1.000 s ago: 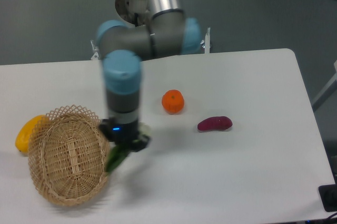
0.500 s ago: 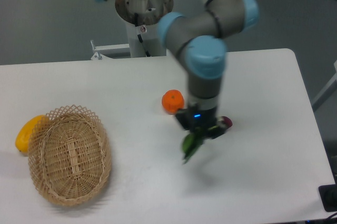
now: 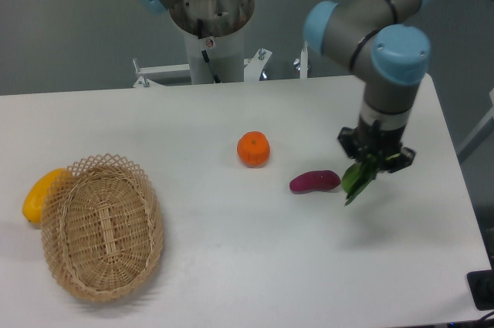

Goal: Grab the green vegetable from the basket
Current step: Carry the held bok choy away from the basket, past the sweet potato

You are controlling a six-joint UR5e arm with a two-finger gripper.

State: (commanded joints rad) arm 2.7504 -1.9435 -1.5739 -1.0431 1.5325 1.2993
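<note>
- Hanging from the gripper (image 3: 376,160), the green vegetable (image 3: 356,178) is clear of the white table (image 3: 255,258), at about 3 o'clock of the table's middle; its leafy end points down and left, just beside the purple sweet potato (image 3: 315,182).
- Jaws are closed on the green vegetable's upper end; the pale stalk is hidden between them, so only dark leaves show.
- Judged from how things lie, the pick is done: the basket (image 3: 102,228) sits at 8 o'clock, well apart from the gripper, and nothing can be seen inside it.
- What is left, if anything, looks like no more than holding the green vegetable steady; the task names no place to set it down.
- Other things on the table: an orange fruit (image 3: 253,149) near the middle at about 12 o'clock, and a yellow fruit (image 3: 41,193) touching the basket's rim at its 10 o'clock side.
- Beyond the table's far edge stands the arm's base column (image 3: 209,31) on a grey floor (image 3: 69,27); a dark object shows at the lower right corner, too cut off to name.
</note>
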